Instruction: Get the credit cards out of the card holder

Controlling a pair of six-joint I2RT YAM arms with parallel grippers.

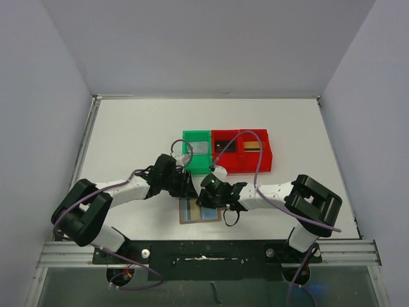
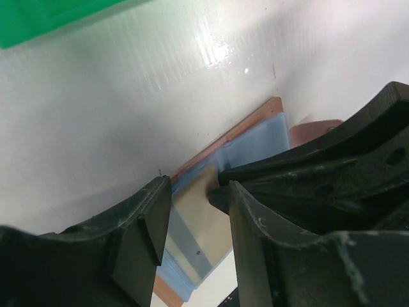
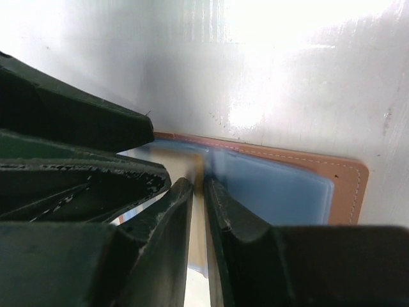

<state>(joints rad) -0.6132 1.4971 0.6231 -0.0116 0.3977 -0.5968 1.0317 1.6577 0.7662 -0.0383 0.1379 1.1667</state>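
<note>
Right end effector pinches tan card; left end effector stands half-open.

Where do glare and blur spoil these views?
Right wrist: glare bleaches the white table, and the thin tan card pinched in the right hand smears. Left wrist: small hotspot on the table, the left hand's near fingers soft. Top external: evenly lit, flat brown leather card holder sharp.

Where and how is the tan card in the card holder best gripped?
Probably across its two long edges, coming down from above: the tan card lies flat on the blue-grey pocket of the card holder, so only its uncovered stretch and thin edges offer purchase.
</note>
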